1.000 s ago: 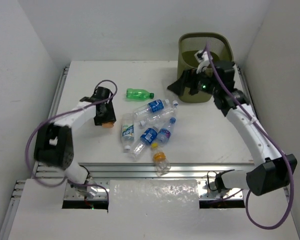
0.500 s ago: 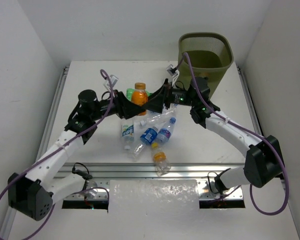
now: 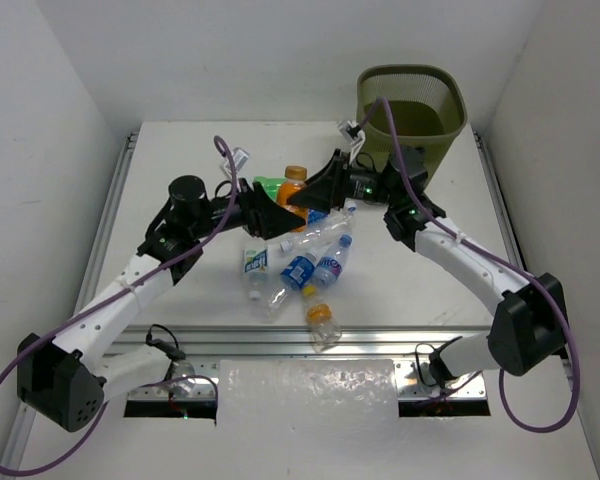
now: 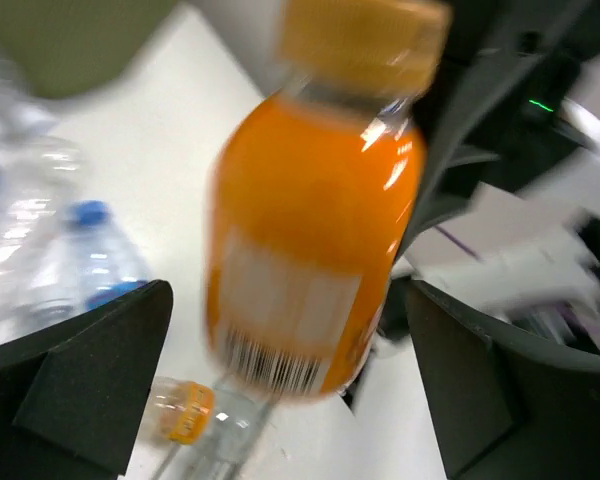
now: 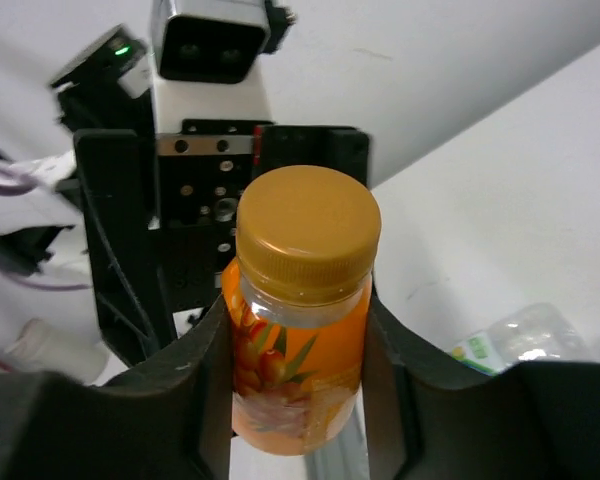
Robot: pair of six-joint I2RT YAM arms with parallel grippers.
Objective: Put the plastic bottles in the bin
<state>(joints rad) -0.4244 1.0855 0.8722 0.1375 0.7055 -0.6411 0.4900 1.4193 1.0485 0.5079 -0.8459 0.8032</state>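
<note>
Since half a second ago, the orange bottle (image 3: 293,187) has shifted slightly toward the bin (image 3: 456,110), and both arms have moved with it.

From above, we see the left gripper (image 3: 270,212) and right gripper (image 3: 315,192) meeting nose to nose over the table (image 3: 180,150). The orange bottle stands upright between them, above a loose heap of clear bottles (image 3: 300,262). A green bottle (image 3: 266,184) lies just behind. This view does not show which gripper holds the orange bottle.

In the left wrist view, the orange bottle is blurred between fingers (image 4: 100,360) spread wider than it, so these jaws are released.

In the right wrist view, the fingers (image 5: 195,390) press both flanks of the orange bottle below its cap, gripping it. The left gripper's body faces us from behind.
</note>
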